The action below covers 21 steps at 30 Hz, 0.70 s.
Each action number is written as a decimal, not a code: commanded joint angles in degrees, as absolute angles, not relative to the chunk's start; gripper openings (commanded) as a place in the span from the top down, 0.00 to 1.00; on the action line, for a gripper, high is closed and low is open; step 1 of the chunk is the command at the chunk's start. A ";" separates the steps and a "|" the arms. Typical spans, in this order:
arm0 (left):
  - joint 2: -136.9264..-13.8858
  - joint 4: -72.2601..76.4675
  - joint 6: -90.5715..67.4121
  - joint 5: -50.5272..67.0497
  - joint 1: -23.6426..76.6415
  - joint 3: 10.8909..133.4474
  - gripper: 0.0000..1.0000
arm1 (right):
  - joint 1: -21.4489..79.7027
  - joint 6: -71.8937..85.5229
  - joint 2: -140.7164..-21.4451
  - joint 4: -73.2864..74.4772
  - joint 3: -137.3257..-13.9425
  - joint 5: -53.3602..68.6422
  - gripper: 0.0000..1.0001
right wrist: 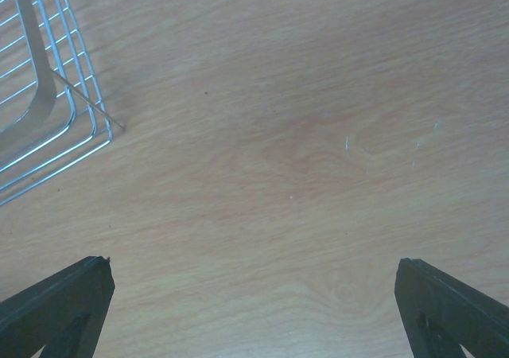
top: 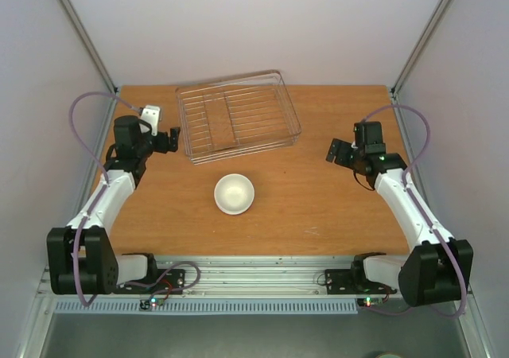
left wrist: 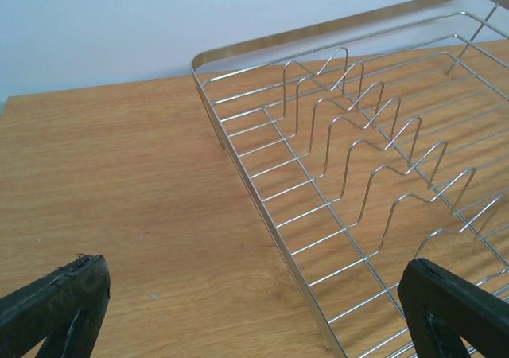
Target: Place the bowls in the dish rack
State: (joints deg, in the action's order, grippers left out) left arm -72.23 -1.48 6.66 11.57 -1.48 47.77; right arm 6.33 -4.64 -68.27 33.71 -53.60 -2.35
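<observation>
1 white bowl (top: 234, 193) sits upright just in front of the dish rack (top: 237, 115), outside it and not touching. Under both lies an orange-brown wood-grain table (top: 318, 207). Pale grey-lilac walls (top: 238, 24) rise behind the rack. The left gripper (top: 167, 140) hovers just beside the rack's left end, fingers spread wide, holding nothing. The right gripper (top: 336, 151) is off the rack's right end, fingers likewise apart.

One white bowl (top: 234, 192); one wire dish rack (top: 237, 115); two arms.
</observation>
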 commanded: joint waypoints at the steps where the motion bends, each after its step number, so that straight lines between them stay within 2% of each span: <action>1: -74.94 1.32 5.57 13.51 -1.49 49.14 0.01 | 7.40 -5.62 -72.01 37.16 -58.34 -0.92 0.02; 6: -77.50 1.41 5.45 13.39 -1.23 49.46 0.00 | 12.08 -4.97 -74.87 38.78 -61.57 7.62 0.02; 8: -77.99 1.41 5.33 13.28 -1.15 49.25 0.01 | 18.34 -5.90 -75.45 40.42 -63.34 1.53 0.01; 11: -78.18 1.53 5.49 13.06 -1.07 48.77 0.01 | 28.69 -7.71 -77.56 45.11 -67.30 -15.10 0.02; 13: -78.14 1.94 5.77 12.76 -1.10 48.10 0.01 | 31.71 -6.61 -78.86 47.16 -68.78 -20.29 0.02; 21: -78.28 0.32 6.36 16.07 -0.35 47.34 0.01 | 32.34 -1.15 -75.72 40.53 -61.59 -16.69 0.02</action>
